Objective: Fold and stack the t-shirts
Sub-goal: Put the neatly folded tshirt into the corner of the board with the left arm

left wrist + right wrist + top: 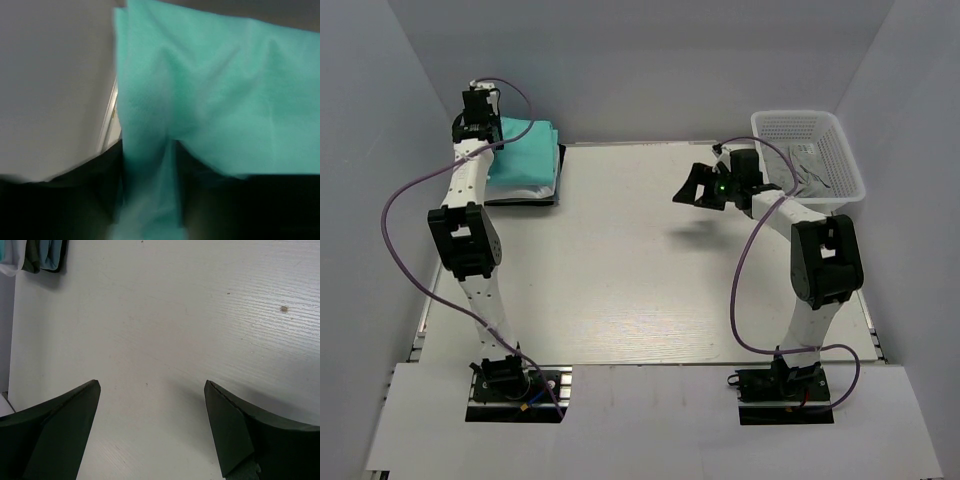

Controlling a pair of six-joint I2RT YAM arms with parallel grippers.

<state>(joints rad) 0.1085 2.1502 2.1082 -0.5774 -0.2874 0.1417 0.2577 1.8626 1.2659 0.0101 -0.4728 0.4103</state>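
Note:
The teal-green t-shirt [527, 148] lies folded on top of a stack at the far left corner of the table, with white cloth [520, 186] under it. My left gripper [480, 112] is over the stack's back left edge. In the left wrist view it [147, 200] is half open at the teal t-shirt [210, 100]. My right gripper [695, 188] hovers open and empty above the bare table right of centre. Its dark fingers [70, 415] stand wide apart over the tabletop. The stack's edge [35, 255] shows in the right wrist view's top left corner.
A white mesh basket [840, 150] stands at the back right corner, with pale cloth inside. A dark layer [561, 172] edges the stack on its right side. Grey walls enclose the table on the left, back and right.

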